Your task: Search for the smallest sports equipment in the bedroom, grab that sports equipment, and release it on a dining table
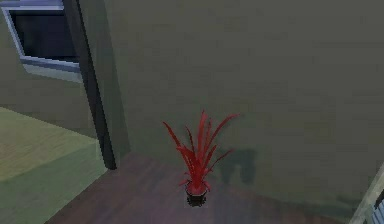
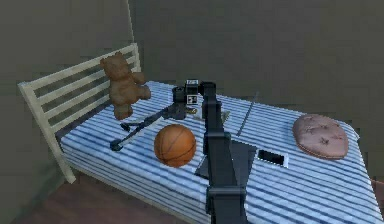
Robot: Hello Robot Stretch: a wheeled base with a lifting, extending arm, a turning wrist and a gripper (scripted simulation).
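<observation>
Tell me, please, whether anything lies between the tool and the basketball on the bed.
Nothing visible lies between the tool and the basketball in the picture.

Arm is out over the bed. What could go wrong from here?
The gripper sits among several things: it might take the wrong one, or nudge the basketball, which could roll off the bed. When the base drives on, the potted red plant close ahead could be knocked over.
</observation>
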